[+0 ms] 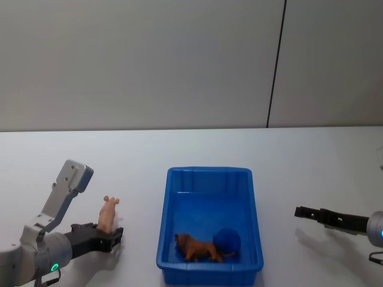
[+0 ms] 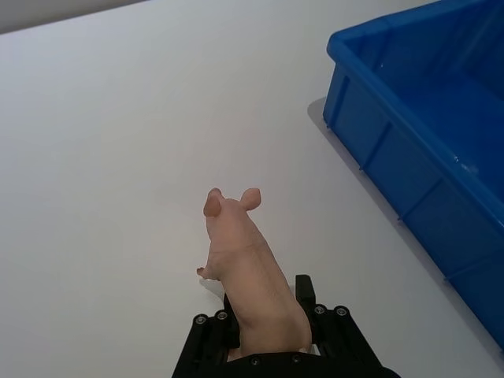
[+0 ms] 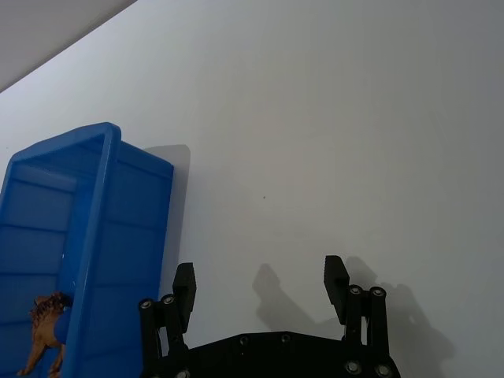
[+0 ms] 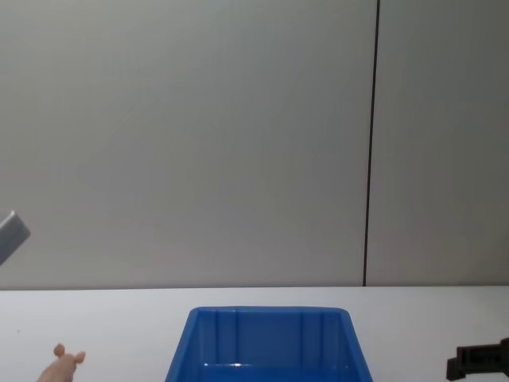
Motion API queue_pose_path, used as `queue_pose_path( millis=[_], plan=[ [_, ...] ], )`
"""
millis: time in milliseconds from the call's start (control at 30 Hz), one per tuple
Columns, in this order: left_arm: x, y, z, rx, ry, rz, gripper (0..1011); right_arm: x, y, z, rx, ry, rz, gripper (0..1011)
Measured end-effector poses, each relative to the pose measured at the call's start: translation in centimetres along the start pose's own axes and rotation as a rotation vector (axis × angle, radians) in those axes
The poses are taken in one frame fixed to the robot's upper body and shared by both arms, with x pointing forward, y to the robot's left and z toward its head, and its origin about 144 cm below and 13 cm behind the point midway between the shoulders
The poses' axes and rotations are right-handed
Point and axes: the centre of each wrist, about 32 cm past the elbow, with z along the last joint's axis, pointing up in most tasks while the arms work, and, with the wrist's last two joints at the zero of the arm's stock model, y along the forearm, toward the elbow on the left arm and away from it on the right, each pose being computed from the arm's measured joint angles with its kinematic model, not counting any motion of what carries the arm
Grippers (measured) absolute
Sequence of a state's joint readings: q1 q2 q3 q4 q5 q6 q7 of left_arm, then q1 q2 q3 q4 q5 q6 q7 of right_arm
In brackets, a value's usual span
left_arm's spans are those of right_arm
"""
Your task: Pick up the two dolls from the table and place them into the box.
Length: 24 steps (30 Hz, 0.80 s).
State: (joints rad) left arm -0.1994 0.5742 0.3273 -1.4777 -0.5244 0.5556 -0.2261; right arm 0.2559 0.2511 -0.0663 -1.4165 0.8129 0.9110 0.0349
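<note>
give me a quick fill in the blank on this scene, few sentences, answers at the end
1. The left gripper has its jaws shut on the pale ____ doll.
2. The reddish-brown doll lies inside the ____ box.
3. The right gripper hovers over the white table with its jaws ____.
4. The pink doll sits to the box's ____ side.

Answers: pink; blue; open; left

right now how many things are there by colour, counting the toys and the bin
blue: 2, the bin and a round ball inside it
reddish-brown: 1, the lion doll standing in the bin
pale peach-pink: 1, the pig doll gripped in the left claw, outside the bin
total: 4
</note>
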Motion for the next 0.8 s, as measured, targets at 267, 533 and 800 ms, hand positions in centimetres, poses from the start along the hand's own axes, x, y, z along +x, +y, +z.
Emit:
queue_pose_path(
  millis=[267,533,800],
  plan=[
    [-0.2,0.5,0.3,-0.082,-0.026,0.015,416,0.0,0.0,0.0,0.000,0.000,0.000,1001],
    [-0.5,1.0,1.0,-0.194,-0.057,0.005,416,0.0,0.0,0.0,0.000,0.000,0.000,1001],
    [-0.6,1.2,2.1,-0.288,-0.080,-0.059,416,0.0,0.0,0.0,0.000,0.000,0.000,1001]
  ],
)
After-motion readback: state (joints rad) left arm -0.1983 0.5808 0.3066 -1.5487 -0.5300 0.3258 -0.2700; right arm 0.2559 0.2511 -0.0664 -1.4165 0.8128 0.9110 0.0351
